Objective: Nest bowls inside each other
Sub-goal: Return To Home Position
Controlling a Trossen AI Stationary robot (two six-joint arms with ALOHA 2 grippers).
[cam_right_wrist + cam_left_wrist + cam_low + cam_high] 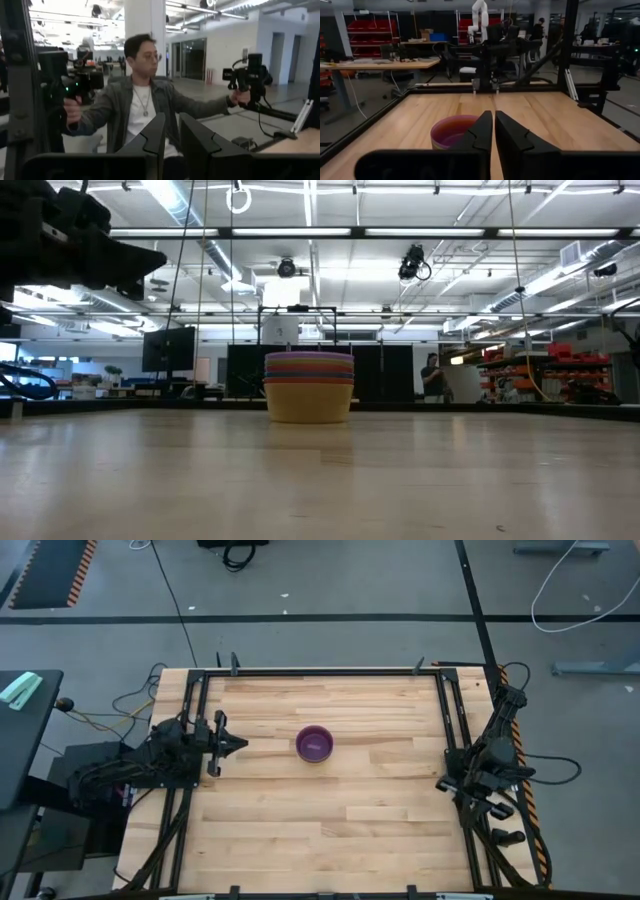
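Seemingly homing with the bowls (314, 744) nested mid-frame, holding the left gripper (240, 745) pinched together at centre-left and the right gripper (444, 783) narrowly parted at right, needing only final settling.

The high camera looked straight down on the whole table (330, 830) from well above. The low camera sat at table-top height, facing level across the boards into the room, with the stack of bowls (309, 387) centred in its field. The left wrist camera looked past the left pincer (493, 135) across the table, with the same stack near. The right wrist camera faced off the table, past the right pincer (171, 137), toward a person (142, 100).
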